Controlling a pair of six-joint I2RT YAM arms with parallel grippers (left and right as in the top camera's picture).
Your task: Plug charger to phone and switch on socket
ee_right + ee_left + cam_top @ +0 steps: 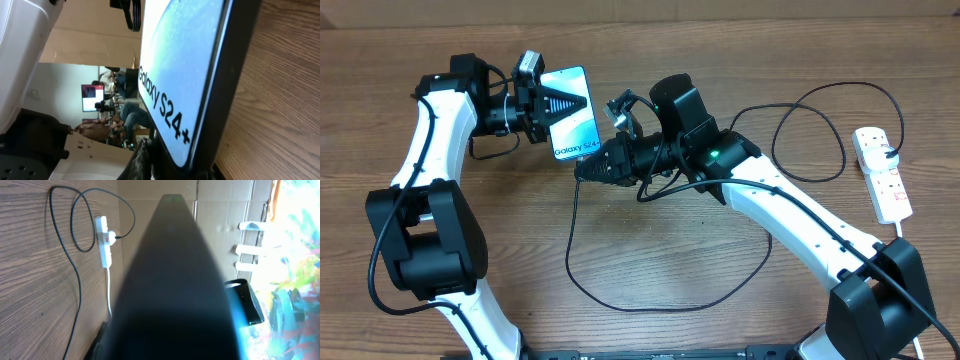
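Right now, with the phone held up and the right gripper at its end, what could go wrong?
The left gripper holds the phone from one side only; a push may tilt it. The charger loops under the right arm and could snag, tugging the socket. The plug tip is hidden, so alignment is uncertain.

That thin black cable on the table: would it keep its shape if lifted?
Probably not: the charger lies in loose loops on the table, so it looks floppy and would likely sag. Being thin, it seems light; a tug may drag the loops.
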